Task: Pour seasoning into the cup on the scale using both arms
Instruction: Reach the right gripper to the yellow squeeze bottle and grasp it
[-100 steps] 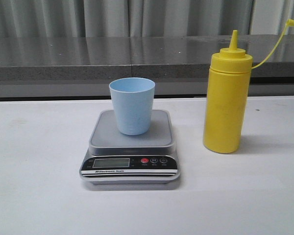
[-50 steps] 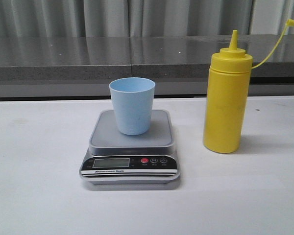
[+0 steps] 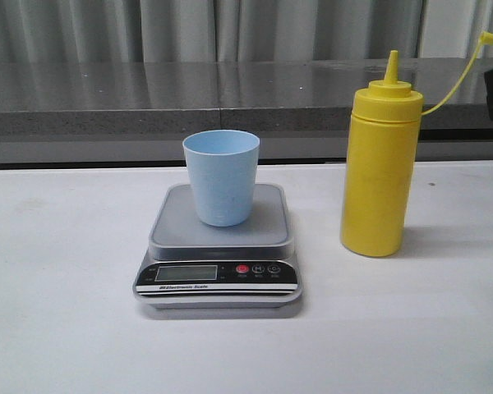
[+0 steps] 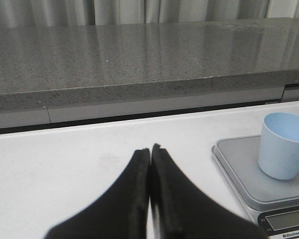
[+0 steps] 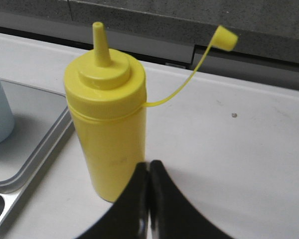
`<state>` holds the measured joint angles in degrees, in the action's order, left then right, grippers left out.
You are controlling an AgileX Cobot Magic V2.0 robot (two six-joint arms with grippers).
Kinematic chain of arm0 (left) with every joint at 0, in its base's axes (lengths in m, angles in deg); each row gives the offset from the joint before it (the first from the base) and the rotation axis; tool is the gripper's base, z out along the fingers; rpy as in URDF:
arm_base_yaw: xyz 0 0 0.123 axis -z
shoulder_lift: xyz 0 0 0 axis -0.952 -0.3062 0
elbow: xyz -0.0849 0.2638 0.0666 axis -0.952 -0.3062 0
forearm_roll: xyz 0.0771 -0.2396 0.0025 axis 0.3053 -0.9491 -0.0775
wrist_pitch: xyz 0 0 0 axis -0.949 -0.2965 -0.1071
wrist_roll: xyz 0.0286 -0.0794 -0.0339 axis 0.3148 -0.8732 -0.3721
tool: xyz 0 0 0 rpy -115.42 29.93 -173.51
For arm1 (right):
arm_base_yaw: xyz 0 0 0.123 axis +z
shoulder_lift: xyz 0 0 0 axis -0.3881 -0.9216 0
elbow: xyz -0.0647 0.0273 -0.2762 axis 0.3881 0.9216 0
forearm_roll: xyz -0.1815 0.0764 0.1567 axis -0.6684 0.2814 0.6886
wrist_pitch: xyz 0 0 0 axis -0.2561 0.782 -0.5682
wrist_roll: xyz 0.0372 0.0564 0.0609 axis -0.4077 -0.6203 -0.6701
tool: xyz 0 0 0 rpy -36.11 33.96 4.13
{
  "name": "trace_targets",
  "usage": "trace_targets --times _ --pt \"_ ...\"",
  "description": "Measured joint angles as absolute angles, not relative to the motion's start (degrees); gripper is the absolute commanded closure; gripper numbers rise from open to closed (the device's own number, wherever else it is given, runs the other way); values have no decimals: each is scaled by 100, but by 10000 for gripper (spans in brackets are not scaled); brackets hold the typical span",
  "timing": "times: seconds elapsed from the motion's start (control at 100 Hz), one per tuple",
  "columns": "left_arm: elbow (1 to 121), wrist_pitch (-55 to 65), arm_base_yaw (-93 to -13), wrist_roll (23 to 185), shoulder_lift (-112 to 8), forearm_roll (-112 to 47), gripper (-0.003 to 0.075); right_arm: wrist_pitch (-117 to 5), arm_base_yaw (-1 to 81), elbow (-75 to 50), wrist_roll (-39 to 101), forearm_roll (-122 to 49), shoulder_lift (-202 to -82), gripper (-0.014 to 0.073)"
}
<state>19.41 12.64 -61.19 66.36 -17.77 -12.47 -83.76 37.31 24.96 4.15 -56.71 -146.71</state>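
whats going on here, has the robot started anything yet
Nothing is being handled yet. The pale blue cup stands upright on the scale, and the yellow seasoning bottle stands on the table to the scale's right, its cap off the nozzle on its tether. The right claw is shut to the right of the bottle, and the left claw is shut over bare table beside the scale.

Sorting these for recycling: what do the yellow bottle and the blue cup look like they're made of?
The yellow bottle looks like opaque, soft plastic with a dull satin sheen, its cap on a thin bendy tether. The blue cup seems to be smooth matte plastic, thin-walled and evenly coloured.
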Motion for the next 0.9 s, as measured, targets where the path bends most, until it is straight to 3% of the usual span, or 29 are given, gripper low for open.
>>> trace_targets --times 0.1,0.19,0.3,0.9 --pt "1941 1264 -6119 6636 -1777 -1247 738 -9076 3731 2893 415 -5777 -14786 347" --pt "1941 1264 -6119 6636 -1777 -1247 738 -9655 3731 3203 415 -5921 -14908 101" --pt "1941 1264 -6119 6636 -1777 -1247 738 -10310 3731 3427 425 -6045 -15134 -75" --pt "1932 1264 -6119 6636 -1777 -1247 738 -12834 3731 3143 427 -6178 -17658 -50"
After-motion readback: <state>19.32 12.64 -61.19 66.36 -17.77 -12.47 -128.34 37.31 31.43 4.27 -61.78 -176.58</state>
